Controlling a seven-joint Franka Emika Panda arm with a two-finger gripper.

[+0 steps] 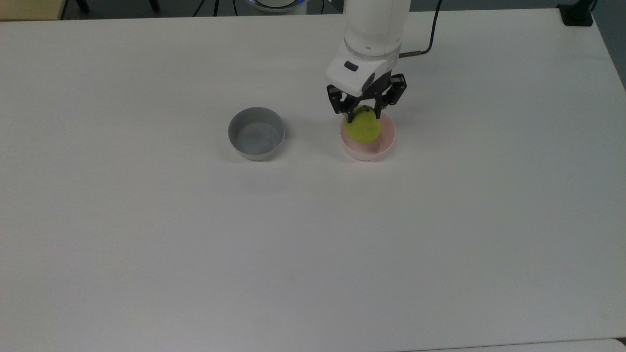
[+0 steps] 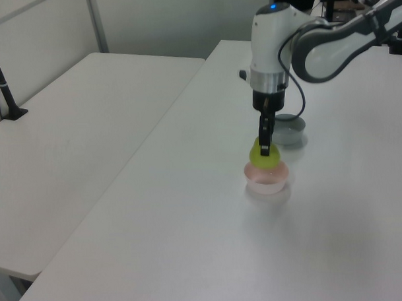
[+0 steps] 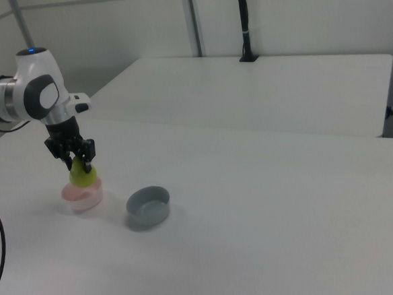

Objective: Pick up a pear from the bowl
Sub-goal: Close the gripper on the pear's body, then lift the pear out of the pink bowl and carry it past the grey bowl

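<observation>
Pear [image 1: 363, 128], smooth, rounded and yellow-green, sits clamped between the gripper [image 1: 362, 115] fingers just above the glossy pink bowl [image 1: 379, 148], near the table [image 1: 146, 234] far edge. The left view shows it clear of the rim; the top view shows the matte grey bowl [image 1: 256, 133] open-mouthed.

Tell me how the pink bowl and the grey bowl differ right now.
The pink bowl is pale pink; the grey bowl is grey. The gripper holds the pear just above the pink bowl; nothing hangs over the grey bowl, whose inside is bare. Both are small, round, upright and about the same size.

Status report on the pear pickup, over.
End effector shut on yellow-green pear. Pear lifted above pale pink bowl. Grey bowl apart; nothing blocking.
</observation>
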